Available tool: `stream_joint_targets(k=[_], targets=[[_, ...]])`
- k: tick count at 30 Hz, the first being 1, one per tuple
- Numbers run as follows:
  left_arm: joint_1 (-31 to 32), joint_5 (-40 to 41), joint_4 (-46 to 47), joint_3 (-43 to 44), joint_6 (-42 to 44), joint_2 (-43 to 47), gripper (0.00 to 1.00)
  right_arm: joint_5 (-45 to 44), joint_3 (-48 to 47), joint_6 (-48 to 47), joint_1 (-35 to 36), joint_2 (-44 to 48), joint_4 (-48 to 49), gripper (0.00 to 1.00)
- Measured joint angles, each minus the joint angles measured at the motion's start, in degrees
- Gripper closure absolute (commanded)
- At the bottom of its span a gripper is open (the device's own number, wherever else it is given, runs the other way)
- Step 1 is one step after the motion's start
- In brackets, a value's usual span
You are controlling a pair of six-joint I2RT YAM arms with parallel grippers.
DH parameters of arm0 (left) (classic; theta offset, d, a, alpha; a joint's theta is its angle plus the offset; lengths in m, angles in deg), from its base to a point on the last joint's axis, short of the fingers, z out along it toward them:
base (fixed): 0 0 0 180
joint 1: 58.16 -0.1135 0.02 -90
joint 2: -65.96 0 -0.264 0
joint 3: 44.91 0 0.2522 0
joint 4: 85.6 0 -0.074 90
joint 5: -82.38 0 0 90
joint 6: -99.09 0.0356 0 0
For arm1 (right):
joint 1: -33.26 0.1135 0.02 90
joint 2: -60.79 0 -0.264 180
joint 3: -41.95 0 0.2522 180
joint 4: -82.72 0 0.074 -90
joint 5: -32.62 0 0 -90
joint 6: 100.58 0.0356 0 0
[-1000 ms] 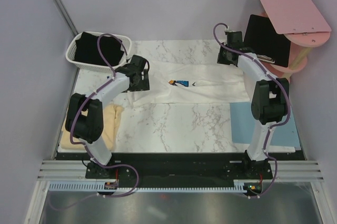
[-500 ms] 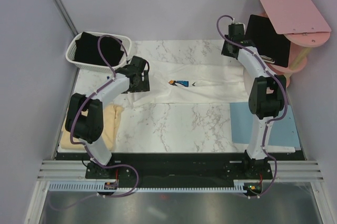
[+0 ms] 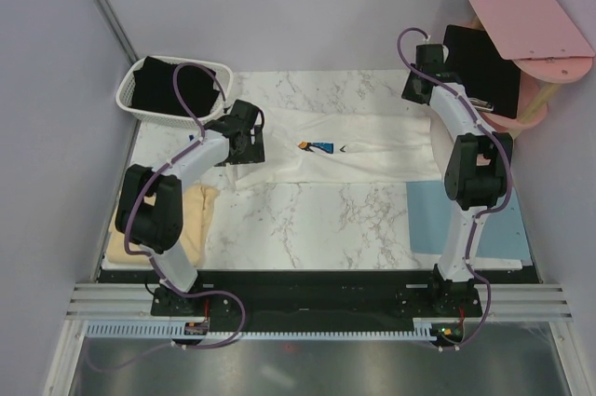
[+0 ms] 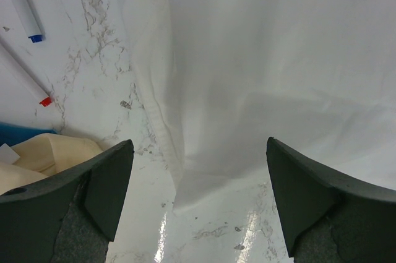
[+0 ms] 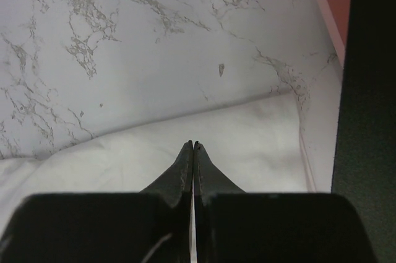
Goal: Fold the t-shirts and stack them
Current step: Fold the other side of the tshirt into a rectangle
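Observation:
A white t-shirt [image 3: 363, 149] with a small blue print lies spread across the far half of the table. My left gripper [image 3: 250, 144] hangs over its left end. In the left wrist view the left gripper [image 4: 199, 196] stands wide open, with a corner of the white t-shirt [image 4: 260, 71] under the gap. My right gripper [image 3: 419, 91] is at the shirt's far right corner. Its fingers are shut tip to tip, with nothing seen between them, above the white cloth [image 5: 247, 133]. A pale yellow t-shirt [image 3: 191, 224] lies at the near left. A black t-shirt [image 3: 172, 88] fills the basket.
A white basket [image 3: 128, 90] stands at the far left corner. A light-blue mat [image 3: 433, 219] lies at the near right. A black clipboard [image 3: 484, 65] and pink boards [image 3: 526, 14] sit on a stand at the far right, close to my right arm.
My right arm has drawn back and to the right, toward the clipboard, with its gripper shut throughout. The left arm and the white shirt have not moved.

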Motion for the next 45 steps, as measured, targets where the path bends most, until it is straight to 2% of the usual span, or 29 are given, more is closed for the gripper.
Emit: stream_joint_targets(k=[16,25,33,38,45], targets=[[0.0,0.0,0.0,-0.2,0.0,0.0,0.05,5.4,1.6,-1.4,0.2,4.5,0.4,0.96],[0.0,0.3,0.0,-0.3,0.0,0.0,0.05,6.4,1.6,-3.2,3.3,9.2,0.7,0.91],[0.0,0.5,0.0,-0.4,0.0,0.0,0.05,8.1,3.0,-4.2,5.6,9.4,1.2,0.90],[-1.5,-1.2,1.2,-2.0,-0.1,0.2,0.05,8.8,7.5,-5.6,8.3,9.6,2.2,0.89],[-8.7,-8.2,5.5,-6.8,-0.9,1.2,0.09,10.8,20.1,-6.0,12.7,11.1,5.7,0.88]])
